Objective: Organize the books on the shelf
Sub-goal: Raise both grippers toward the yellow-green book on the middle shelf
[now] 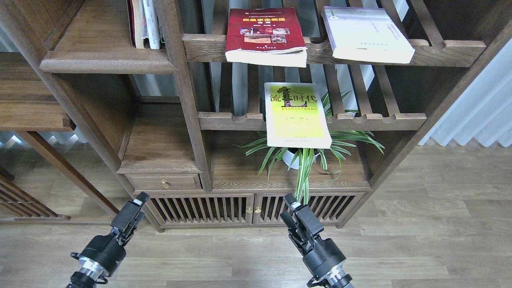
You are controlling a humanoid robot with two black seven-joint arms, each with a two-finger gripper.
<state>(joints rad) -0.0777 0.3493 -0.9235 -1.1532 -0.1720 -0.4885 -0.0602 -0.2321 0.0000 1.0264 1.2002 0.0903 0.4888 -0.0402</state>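
Three books lie flat on the slatted racks. The dark red book [264, 36] and the pale lavender-white book [366, 36] overhang the upper rack's front rail. The yellow-green book [296, 116] hangs over the lower rack's rail, above a plant. The solid plank shelf [104, 56] is at the upper left. My left gripper [138, 202] and right gripper [292, 204] hang low in front of the cabinet doors, far below the books and holding nothing. Their dark fingers overlap, so I cannot tell how wide they stand.
Thin upright books [144, 24] stand at the right end of the plank shelf. A spider plant in a white pot [304, 156] sits under the yellow-green book. A small drawer [164, 182] and slatted cabinet doors [224, 210] are at the bottom. A vertical post [184, 92] divides the bays.
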